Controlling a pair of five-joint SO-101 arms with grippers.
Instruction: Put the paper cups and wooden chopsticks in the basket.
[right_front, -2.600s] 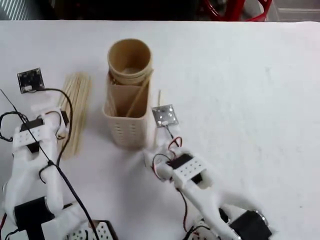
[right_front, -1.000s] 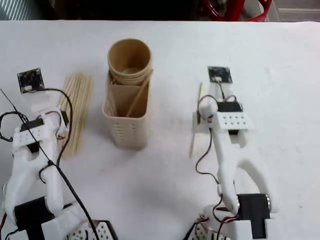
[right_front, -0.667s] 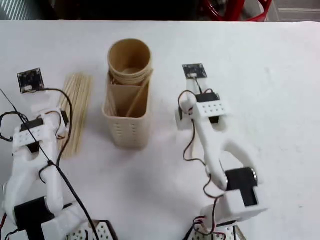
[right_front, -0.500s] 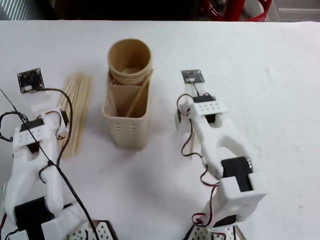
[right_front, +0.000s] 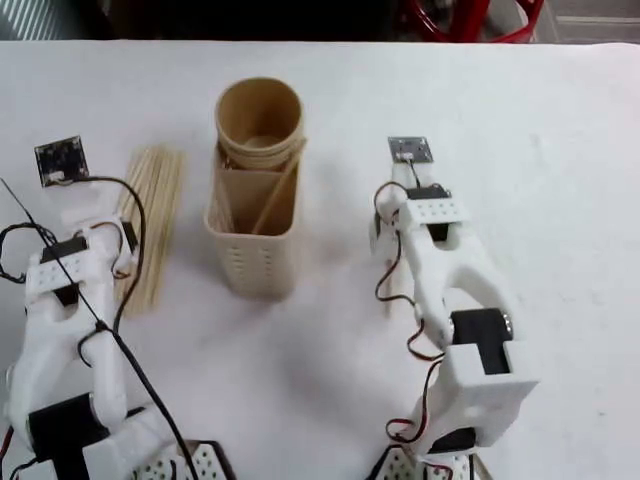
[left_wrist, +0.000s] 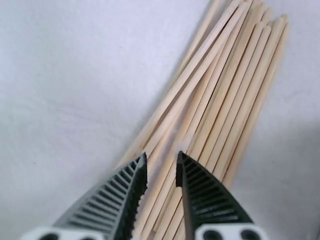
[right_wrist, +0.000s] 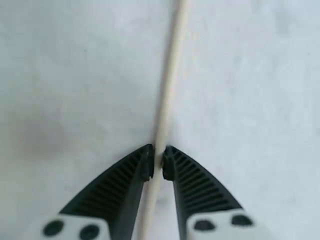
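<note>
Gripping one pale wooden chopstick (right_wrist: 170, 75), the right gripper (right_wrist: 157, 159) holds its jaws pinched on it, apart from the cream perforated plastic basket (right_front: 255, 265). Step judged: pick-up. Next move calls for lifting, carrying over the basket and releasing. The left gripper (left_wrist: 161, 162) hangs slightly parted over the loose chopstick bundle (left_wrist: 235, 85).

One basket (right_front: 252, 262); one cup stack (right_front: 259, 118)

Basket (right_front: 255, 262) with cups (right_front: 259, 115), likely tallest obstacle

1. A robotics lab bench, by the look of it: left arm (right_front: 60, 300) and right arm (right_front: 450, 280), white printed parts, on a white table (right_front: 560, 120).
2. Loose wires (right_front: 395, 290) and a bare circuit board (right_front: 60, 160) sit exposed.
3. Red tubing (right_front: 470, 20) beyond the far edge.
</note>
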